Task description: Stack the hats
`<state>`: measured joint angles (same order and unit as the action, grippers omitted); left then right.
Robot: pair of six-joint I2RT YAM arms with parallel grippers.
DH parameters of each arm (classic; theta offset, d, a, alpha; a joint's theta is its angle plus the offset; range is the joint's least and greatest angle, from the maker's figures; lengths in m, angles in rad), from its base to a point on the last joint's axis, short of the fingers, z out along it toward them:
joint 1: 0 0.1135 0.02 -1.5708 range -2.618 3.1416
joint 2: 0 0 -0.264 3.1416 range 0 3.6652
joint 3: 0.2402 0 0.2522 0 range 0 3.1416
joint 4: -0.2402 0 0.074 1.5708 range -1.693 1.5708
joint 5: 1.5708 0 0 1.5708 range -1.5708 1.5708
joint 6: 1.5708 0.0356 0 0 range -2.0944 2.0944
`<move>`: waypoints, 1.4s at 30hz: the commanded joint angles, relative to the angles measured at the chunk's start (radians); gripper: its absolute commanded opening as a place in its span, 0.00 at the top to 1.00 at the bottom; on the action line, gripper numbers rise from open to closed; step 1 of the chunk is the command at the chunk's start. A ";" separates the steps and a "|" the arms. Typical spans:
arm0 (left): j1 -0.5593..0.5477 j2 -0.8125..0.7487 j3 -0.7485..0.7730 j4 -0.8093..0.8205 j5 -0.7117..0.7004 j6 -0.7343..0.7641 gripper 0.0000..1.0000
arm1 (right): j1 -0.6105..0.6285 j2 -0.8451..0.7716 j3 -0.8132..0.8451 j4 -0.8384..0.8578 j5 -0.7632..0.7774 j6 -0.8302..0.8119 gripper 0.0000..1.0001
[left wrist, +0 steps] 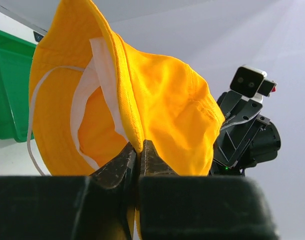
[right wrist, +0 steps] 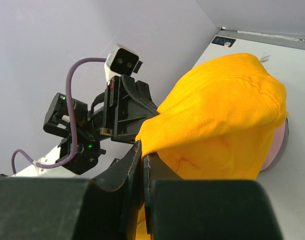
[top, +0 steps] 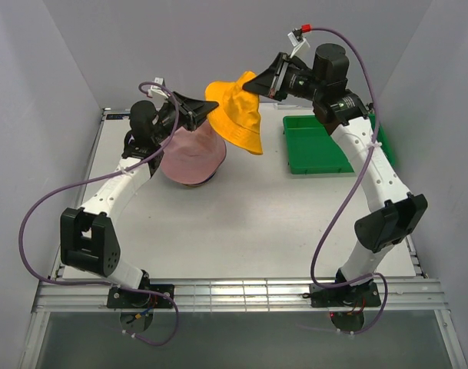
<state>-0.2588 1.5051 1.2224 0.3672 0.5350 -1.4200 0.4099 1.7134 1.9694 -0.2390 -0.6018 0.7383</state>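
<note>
Because the yellow-orange hat [top: 237, 115] is soft cloth with a floppy brim, you should expect it to sag and fold wherever it is not held. It looks light enough for a pinch on the brim to carry it. It hangs in the air between your two arms, just beside and partly over the pink hat [top: 194, 157], which sits crown-up on the table toward the back left. The green tray [top: 318, 146] lies well apart on the right. Your left gripper [left wrist: 140, 147] is pressed together on one edge of the brim and your right gripper [right wrist: 142, 150] pinches the crown, so the hat is slung between them. The brim edge is the sensible hold, since the crown would likely collapse under the fingers. Mind the white inner band [left wrist: 106, 80], which could bunch up as the hat goes down.
</note>
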 commanded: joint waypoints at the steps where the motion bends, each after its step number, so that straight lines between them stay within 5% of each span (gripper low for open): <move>1: 0.023 0.013 0.035 -0.004 0.026 0.052 0.89 | 0.026 0.037 0.058 -0.015 0.017 -0.071 0.92; 5: 0.082 0.049 0.060 -0.033 0.075 0.088 1.00 | 0.064 0.106 0.143 -0.108 0.066 -0.163 0.92; 19: 0.325 0.083 0.043 -0.093 0.253 0.179 1.00 | 0.173 0.284 0.293 -0.140 0.151 -0.189 0.92; 42: 0.498 0.049 -0.107 -0.106 0.289 0.291 1.00 | 0.271 0.351 0.223 -0.028 0.226 -0.162 0.88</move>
<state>0.2077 1.6081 1.1332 0.2615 0.8509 -1.1687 0.6765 2.0724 2.1635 -0.3332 -0.3901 0.5735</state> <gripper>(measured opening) 0.131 0.115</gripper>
